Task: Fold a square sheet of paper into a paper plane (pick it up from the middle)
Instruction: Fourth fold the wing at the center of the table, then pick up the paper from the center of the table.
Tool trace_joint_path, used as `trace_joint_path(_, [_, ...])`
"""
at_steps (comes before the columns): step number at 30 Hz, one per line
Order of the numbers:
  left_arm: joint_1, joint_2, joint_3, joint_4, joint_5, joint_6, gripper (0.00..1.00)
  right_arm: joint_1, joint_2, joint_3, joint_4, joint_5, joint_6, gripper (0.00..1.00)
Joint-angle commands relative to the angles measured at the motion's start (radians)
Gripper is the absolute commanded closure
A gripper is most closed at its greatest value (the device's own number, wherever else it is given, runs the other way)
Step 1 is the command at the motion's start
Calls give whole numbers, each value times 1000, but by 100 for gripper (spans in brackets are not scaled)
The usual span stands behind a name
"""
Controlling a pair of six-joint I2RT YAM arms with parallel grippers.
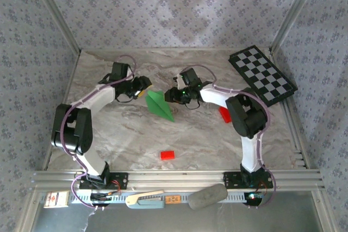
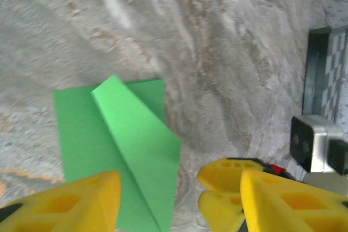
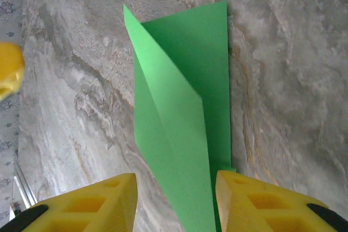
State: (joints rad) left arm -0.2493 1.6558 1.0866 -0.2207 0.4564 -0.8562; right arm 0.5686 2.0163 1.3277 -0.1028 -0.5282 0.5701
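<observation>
Partly folded green paper lies between two open-fingered grippers at mid-table.

The thin bright green sheet of paper (image 1: 159, 105), creased into a long tapering shape with one flap raised, rests on the grey marbled table (image 1: 206, 145). In the top view its long axis runs diagonally from far-left to a point at near-right. The right gripper (image 3: 176, 186) has its yellow fingers spread wide and holds nothing. The sheet lies lengthwise straight ahead of it, its near end reaching in between the fingers. The left gripper (image 2: 179, 199) is likewise spread and empty, and meets the sheet at an angle near its wider end. The right arm looks better lined up for pressing a crease along that axis.
</observation>
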Motion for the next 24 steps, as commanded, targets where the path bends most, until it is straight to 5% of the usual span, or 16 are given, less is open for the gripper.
trace_joint_path(1, [9, -28, -62, 43, 25, -48, 39, -3, 57, 61, -34, -15, -39, 58])
trace_joint_path(17, [31, -16, -203, 248, 179, -103, 50, -9, 114, 61, 102, -130, 7, 94])
trace_joint_path(24, [45, -68, -229, 376, 263, -134, 51, -27, 10, -24, 289, -168, 103, 97])
